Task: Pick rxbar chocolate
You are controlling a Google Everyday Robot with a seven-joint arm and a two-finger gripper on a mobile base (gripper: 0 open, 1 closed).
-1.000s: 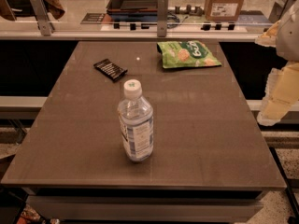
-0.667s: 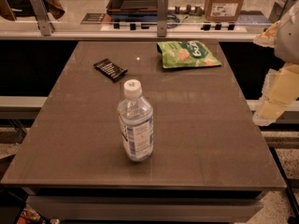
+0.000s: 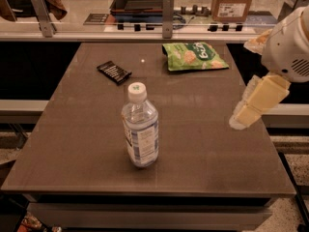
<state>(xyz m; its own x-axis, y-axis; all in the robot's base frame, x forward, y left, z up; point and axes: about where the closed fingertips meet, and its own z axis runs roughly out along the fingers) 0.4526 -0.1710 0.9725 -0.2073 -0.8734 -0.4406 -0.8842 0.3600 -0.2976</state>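
Nearest on the brown desk (image 3: 203, 168) stands a clear water bottle (image 3: 140, 129), upright, with a white cap and a pale label. To its right, at about the same depth, the gripper (image 3: 240, 121) hangs over the desk's right side on a white arm, its cream-coloured tip slanting down and to the left. Whether it is open or closed cannot be told from this view.

Farther back, left of centre, the chocolate bar (image 3: 114, 72) lies flat on the desk. It is a small black rectangle, turned at an angle, with rows of pale lettering across its top. It is much smaller than the bottle and well apart from it and from the gripper. A green snack bag (image 3: 194, 56) lies flat near the far edge, to the right of the bar. Beyond the desk a cardboard box (image 3: 234, 3) sits on the floor.

Compared with a moment ago, the gripper has come leftward, from beside the desk's right edge to over its surface. The bottle, bar and bag lie where they were.
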